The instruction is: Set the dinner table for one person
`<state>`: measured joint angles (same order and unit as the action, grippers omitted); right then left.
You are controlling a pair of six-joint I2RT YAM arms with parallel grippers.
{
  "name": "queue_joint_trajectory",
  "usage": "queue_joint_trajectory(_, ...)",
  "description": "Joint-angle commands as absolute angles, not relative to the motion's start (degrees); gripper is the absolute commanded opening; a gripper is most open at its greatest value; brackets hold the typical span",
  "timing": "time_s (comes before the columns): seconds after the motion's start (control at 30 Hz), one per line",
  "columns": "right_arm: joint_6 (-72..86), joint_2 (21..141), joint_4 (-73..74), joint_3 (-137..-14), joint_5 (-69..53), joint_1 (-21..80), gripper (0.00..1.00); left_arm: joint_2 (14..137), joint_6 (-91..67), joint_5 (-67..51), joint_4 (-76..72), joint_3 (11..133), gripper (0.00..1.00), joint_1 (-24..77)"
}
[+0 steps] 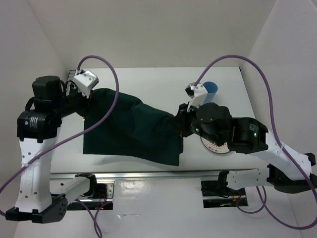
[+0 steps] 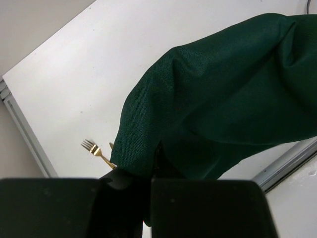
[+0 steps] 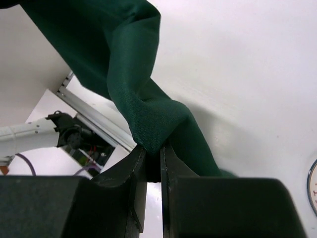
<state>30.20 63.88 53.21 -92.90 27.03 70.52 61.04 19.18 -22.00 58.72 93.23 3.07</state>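
Right, the left gripper (image 2: 154,166) and right gripper (image 3: 153,156) each pinch the green cloth (image 1: 133,131), held up above the dinner table (image 1: 148,82); I'd draw them apart evenly, then lower it flat.

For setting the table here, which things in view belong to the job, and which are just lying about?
Belong to the job:
- green cloth, pinched by the left gripper and the right gripper
- plate
- blue cup
- gold fork
- the white table itself

Just there:
- purple cables
- aluminium rail along the near edge
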Motion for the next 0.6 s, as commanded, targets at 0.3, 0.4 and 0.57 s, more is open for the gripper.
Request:
queue_joint_trajectory(0.3, 41.57, 67.64, 62.12, -89.9, 35.24, 70.93, 0.0, 64.24, 7.83, -20.21, 55.04, 80.88, 0.0, 2.9)
queue_joint_trajectory(0.4, 43.66, 74.41, 65.46, -90.7, 36.99, 70.93, 0.0, 66.26, 7.82, -18.99, 52.13, 77.36, 0.0, 2.9)
queue_joint_trajectory(0.57, 44.3, 77.78, 62.68, -90.0, 40.77, 70.93, 0.0, 69.69, 7.82, -18.2, 46.51, 74.1, 0.0, 2.9)
